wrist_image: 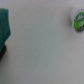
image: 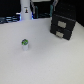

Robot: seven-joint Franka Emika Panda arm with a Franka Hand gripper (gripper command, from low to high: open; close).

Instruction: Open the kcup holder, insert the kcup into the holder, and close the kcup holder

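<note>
Green-topped kcup (image: pixel 24 45) upright, kcup holder (image: pixel 64 24) apart – axis vert.

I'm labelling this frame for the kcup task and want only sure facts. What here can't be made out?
- End effector: outside both views, so its state is unknown.
- Kcup holder: exterior view too blurred to tell open from closed.
- Kcup: its green top's print is unreadable, and the wrist view's edge crops it.

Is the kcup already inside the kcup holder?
No, in the exterior view the kcup stands alone on the white table, apart from the kcup holder.
</note>
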